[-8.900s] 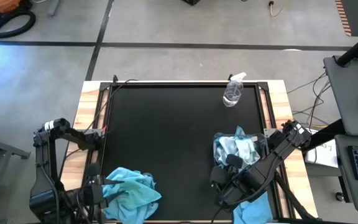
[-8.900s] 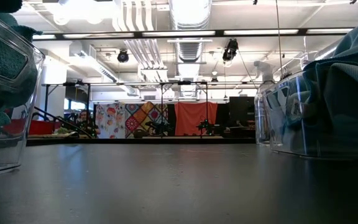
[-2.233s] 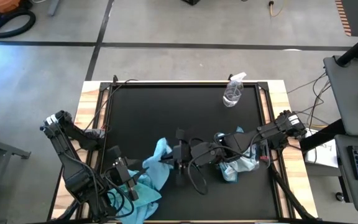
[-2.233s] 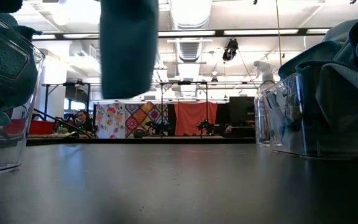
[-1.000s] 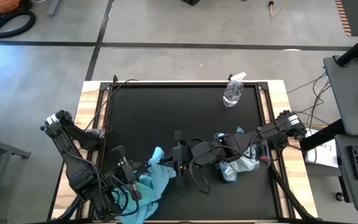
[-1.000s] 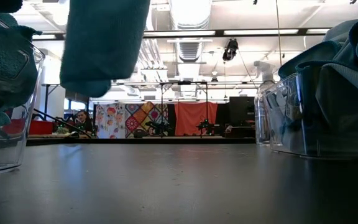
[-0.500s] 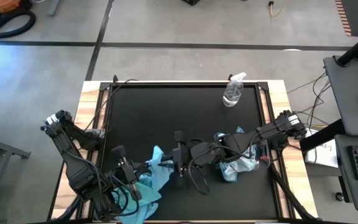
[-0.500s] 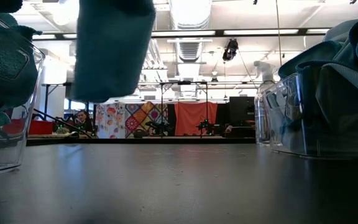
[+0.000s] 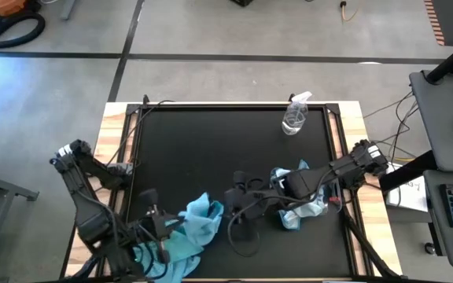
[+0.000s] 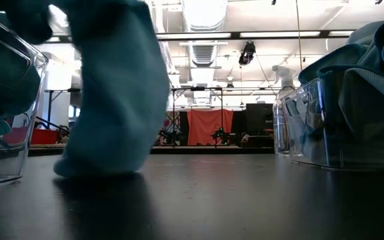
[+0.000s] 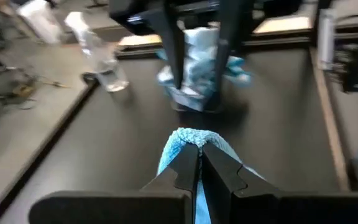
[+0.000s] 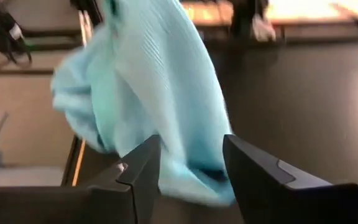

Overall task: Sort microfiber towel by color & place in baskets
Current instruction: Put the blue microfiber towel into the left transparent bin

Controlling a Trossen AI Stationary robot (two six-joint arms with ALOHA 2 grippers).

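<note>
Surface [image 9: 211, 149] of black mat, wood-edged. Baskets at the near corners: left one [image 10: 5, 133] heaped with turquoise towels, right one [image 9: 301, 206] piled with paler towels. Turquoise towel [image 9: 199, 220] draped beside the left basket, lowest edge touching the mat in the low view. Left tool [image 11: 197, 163] pinched together on that towel's fold. Right tool [image 12: 188, 165] near mid-surface, fingers apart, gripping nothing. Spray bottle [image 9: 295, 115] toward the far right.
</note>
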